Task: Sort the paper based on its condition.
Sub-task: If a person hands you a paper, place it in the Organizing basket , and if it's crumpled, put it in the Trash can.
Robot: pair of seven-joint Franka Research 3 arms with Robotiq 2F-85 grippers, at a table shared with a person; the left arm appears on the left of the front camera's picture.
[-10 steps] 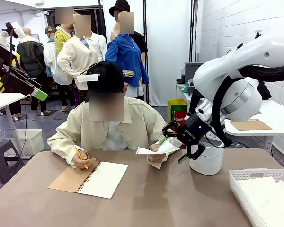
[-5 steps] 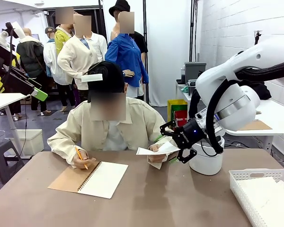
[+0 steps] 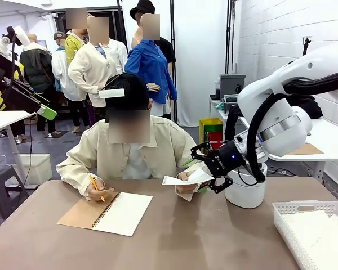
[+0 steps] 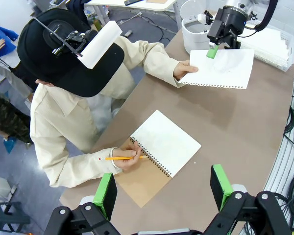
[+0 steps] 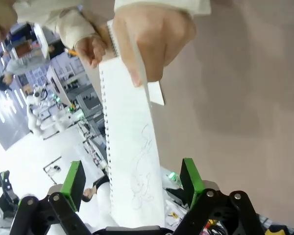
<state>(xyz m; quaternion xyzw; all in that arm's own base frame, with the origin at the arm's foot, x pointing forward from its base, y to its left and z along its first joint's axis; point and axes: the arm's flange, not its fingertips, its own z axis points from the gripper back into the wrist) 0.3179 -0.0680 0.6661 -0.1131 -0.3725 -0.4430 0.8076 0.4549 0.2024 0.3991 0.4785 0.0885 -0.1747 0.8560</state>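
Brown desk (image 3: 186,236), person (image 3: 158,146) seated at the far side. Right arm (image 3: 281,112) reaches in from the right, toward the middle. White slotted basket (image 3: 287,219) at the desk's near right corner, flat white contents inside. White round tub (image 3: 245,194) just behind the right arm's wrist. Spiral notebook (image 3: 110,212) lies open on the left half of the desk.

Paper sheet (image 3: 186,179) is off the desk, in the air right of centre. The person's hand (image 4: 183,70) pinches one end; punched edge, faint scribble on it.

Right gripper (image 3: 197,175): released, jaws wide. The sheet's free end sits between the green pads with a gap on each side, no contact I can see.

Left gripper (image 4: 162,191): released, nothing between the pads, hanging high, off to the left of the notebook.

Pencil (image 3: 97,188) in the person's other hand, tip at the notebook.
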